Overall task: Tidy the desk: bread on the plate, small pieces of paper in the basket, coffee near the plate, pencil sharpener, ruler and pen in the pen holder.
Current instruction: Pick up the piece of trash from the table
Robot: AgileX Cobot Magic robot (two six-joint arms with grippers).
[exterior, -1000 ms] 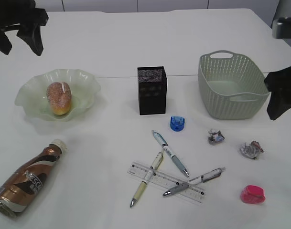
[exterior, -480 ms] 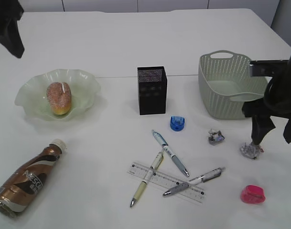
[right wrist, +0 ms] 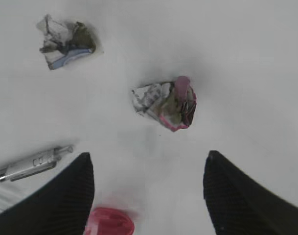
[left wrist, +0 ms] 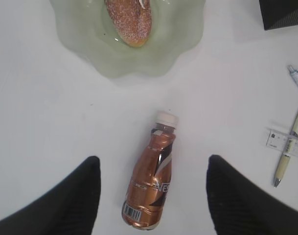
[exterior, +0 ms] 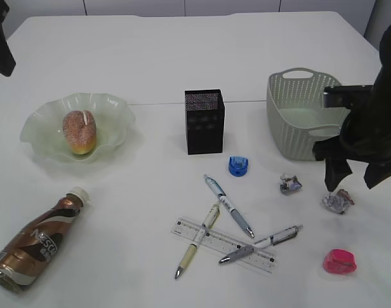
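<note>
Right gripper (right wrist: 149, 191) at 3 o'clock of the exterior view, pointing down, jaws spread wide, nothing between them. Left gripper (left wrist: 153, 196) also spread and empty; its arm barely visible at 10 o'clock, pose unclear.

Coffee bottle (exterior: 36, 240) label prob. reads "NESCAFE", partly hidden.

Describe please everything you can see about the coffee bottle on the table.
The coffee bottle lies on its side on the white table, cap closed. It looks like plastic under a glossy brown and bronze wrap with white lettering and a barcode near its base. Its white cap points towards the green plate. Nothing touches it.
</note>
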